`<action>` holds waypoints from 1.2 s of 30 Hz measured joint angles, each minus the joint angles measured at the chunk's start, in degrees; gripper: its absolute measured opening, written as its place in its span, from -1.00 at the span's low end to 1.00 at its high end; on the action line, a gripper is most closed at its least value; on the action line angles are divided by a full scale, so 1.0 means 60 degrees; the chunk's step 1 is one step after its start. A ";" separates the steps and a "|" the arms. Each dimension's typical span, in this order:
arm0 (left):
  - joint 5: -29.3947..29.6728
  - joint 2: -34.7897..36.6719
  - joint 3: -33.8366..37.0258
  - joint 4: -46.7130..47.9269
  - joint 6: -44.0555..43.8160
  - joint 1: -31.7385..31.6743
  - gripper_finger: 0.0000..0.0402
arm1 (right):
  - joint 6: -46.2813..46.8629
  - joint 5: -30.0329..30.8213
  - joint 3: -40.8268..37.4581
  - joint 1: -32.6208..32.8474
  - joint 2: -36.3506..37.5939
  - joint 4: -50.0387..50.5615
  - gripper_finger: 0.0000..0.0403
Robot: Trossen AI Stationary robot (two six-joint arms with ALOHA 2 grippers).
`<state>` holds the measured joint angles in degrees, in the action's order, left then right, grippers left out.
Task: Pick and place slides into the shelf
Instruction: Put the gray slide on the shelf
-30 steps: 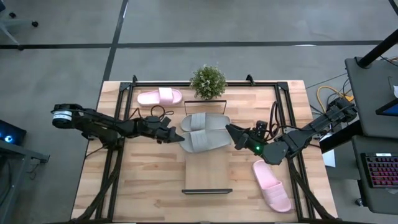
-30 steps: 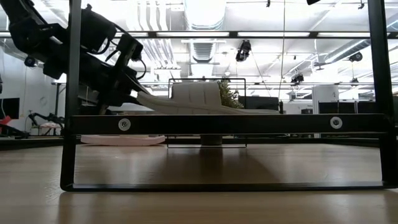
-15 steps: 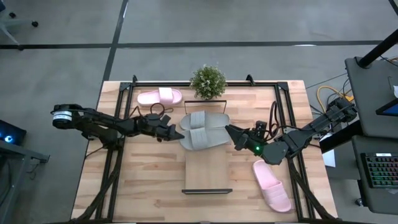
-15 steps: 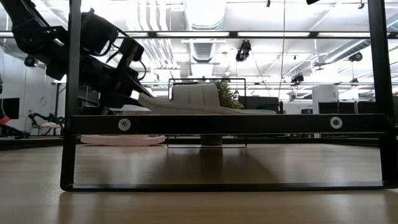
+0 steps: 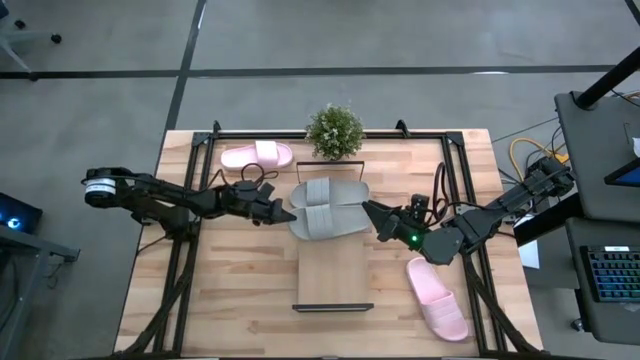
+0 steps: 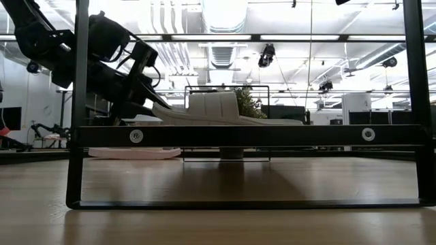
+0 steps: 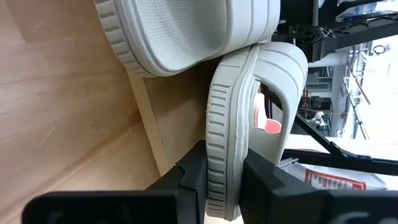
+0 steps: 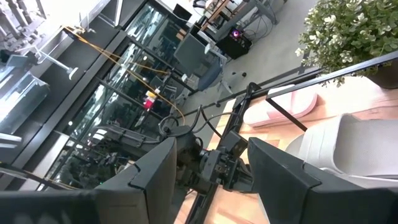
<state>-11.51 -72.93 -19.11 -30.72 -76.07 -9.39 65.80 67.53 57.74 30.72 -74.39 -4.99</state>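
The left gripper pinches the edge of one grey slide at its toe end. In the left wrist view its fingers are closed tight on the slide's ribbed sole, so the slide cannot slip out. The low view shows the slide tipped up a little at the gripper's end, which may help it slide into place.

This slide sits across the shelf, right in front of the gripper. Just past it lies the other grey slide, side by side with it, touching. They look packed close to leave room on the long board.

The right gripper waits high above the slide's other end, with its fingers spread and nothing between them.

One pink slide lies on the table beyond the left gripper, next to the plant. The other pink slide lies on the near side of the right gripper. Both probably go on the shelf next.
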 joint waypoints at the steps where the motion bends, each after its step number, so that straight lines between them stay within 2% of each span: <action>1: -0.0004 0.0000 0.0000 0.0013 -0.0001 0.0000 -0.77 | -0.0007 0.0000 0.0000 0.0000 0.0003 0.0000 -0.06; 21: -0.0040 0.0000 0.0000 0.0066 0.0237 -0.0051 -0.74 | -0.0065 0.0000 0.0000 0.0000 0.0003 0.0002 -0.06; 36: -0.0087 0.0000 0.0000 0.0594 -0.0007 -0.0330 0.02 | -0.0221 -0.0076 0.0000 0.0003 0.0003 0.0004 -0.06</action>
<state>-12.03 -72.93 -19.11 -27.16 -76.12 -11.37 64.47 67.07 57.74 30.74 -74.37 -4.97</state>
